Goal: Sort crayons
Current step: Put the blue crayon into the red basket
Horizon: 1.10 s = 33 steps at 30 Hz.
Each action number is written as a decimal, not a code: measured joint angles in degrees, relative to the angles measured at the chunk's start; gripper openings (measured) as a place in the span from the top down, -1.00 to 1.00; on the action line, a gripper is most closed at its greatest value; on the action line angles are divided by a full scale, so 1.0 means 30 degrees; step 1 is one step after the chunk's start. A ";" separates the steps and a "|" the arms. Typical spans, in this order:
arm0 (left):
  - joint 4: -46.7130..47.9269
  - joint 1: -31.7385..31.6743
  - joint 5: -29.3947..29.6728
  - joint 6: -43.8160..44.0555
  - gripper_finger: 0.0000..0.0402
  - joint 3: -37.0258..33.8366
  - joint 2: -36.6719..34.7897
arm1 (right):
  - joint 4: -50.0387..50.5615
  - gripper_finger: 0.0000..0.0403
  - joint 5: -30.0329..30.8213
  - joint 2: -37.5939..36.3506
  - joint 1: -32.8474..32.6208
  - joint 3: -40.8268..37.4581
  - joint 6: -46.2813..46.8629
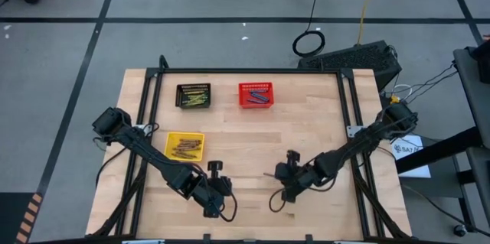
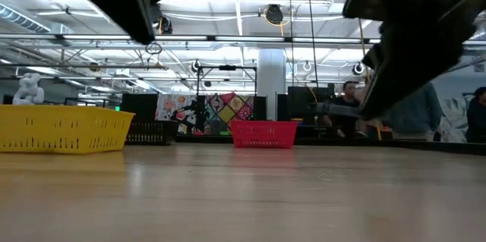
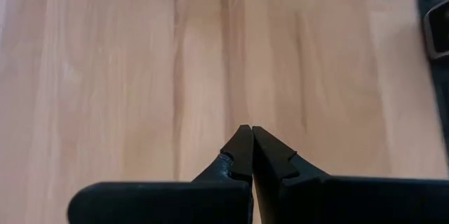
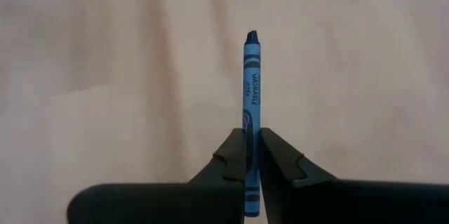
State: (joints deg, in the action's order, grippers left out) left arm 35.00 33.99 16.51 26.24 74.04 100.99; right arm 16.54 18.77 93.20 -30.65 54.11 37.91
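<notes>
One blue crayon [image 4: 252,76] is pinched between the closed jaws of the right gripper [image 4: 252,155], held near its lower end so that most of its length juts forward past the fingertips, above the bare wooden table [image 1: 253,144] toward the front middle. In the high view the right gripper [image 1: 285,174] sits well apart from the three baskets: the red basket [image 1: 255,95] with blue sticks in it at the back centre, the black basket [image 1: 193,95] with yellow-green ones to its left, and the yellow basket [image 1: 184,145] with brownish ones nearer the left arm. Judging by colour, this crayon belongs in the red basket. The left gripper [image 3: 247,147] waits over empty tabletop near the front edge, its jaws shut on nothing. The main risk from here is the grip itself: the hold is narrow and sits far down a smooth, round stick, so a quick swing could make the crayon pivot or slide out and roll across the table. A second risk is the long free end catching the red basket's rim on the way in, levering it loose. Releasing too high could also let it bounce back out.
</notes>
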 joint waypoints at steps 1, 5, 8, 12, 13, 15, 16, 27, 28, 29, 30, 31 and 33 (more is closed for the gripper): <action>0.0312 0.0021 0.0014 0.0007 1.00 0.0000 0.0000 | 0.0293 1.00 0.0339 -0.0136 0.0244 -0.0024 -0.0198; 0.1473 0.0247 0.0066 0.0112 1.00 0.0000 0.0000 | 0.0821 1.00 0.1588 -0.0759 0.1786 -0.0003 -0.1363; 0.1643 0.0476 0.0096 0.0147 1.00 0.0000 0.0000 | 0.0832 1.00 0.1645 -0.0812 0.3344 -0.0015 -0.2646; 0.1187 0.0597 0.0110 0.0141 1.00 0.0000 0.0000 | 0.0340 1.00 0.1573 -0.0858 0.5615 -0.0015 -0.4231; 0.1049 0.0599 0.0110 0.0139 1.00 0.0000 0.0000 | 0.0298 1.00 0.1209 -0.0858 0.6197 -0.0015 -0.4529; 0.0864 0.0592 0.0110 0.0139 1.00 0.0000 0.0000 | 0.0054 1.00 0.0620 -0.0844 0.7295 -0.0015 -0.5149; 0.0905 0.0592 0.0111 0.0139 1.00 0.0000 0.0000 | -0.0226 1.00 0.0456 -0.0847 0.7799 -0.0015 -0.5522; 0.0186 0.0592 0.0154 0.0369 1.00 0.0000 0.0000 | -0.3309 1.00 -0.2340 -0.0871 1.2970 0.0000 -1.0403; 0.0036 0.0592 0.0154 0.0614 1.00 0.0000 0.0000 | -0.3296 1.00 -0.2336 -0.0873 1.3378 0.0000 -1.0744; -0.0120 0.0592 0.0154 0.0649 1.00 0.0000 0.0000 | -0.3296 1.00 -0.2345 -0.0873 1.3749 0.0000 -1.1138; -0.0268 0.0592 0.0154 0.0657 1.00 0.0000 0.0000 | -0.3296 1.00 -0.2354 -0.0873 1.4086 0.0000 -1.1582; -0.0317 0.0592 0.0154 0.0657 1.00 0.0000 0.0000 | -0.3297 1.00 -0.2354 -0.0873 1.4415 0.0000 -1.2075; -0.0519 0.0592 0.0145 0.0756 1.00 0.0000 0.0000 | -0.3311 1.00 -0.2362 -0.0873 1.5011 0.0000 -1.3102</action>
State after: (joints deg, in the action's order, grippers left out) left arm 33.44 35.77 16.95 28.51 74.04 100.99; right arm 6.61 11.68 90.59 14.38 54.11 -1.40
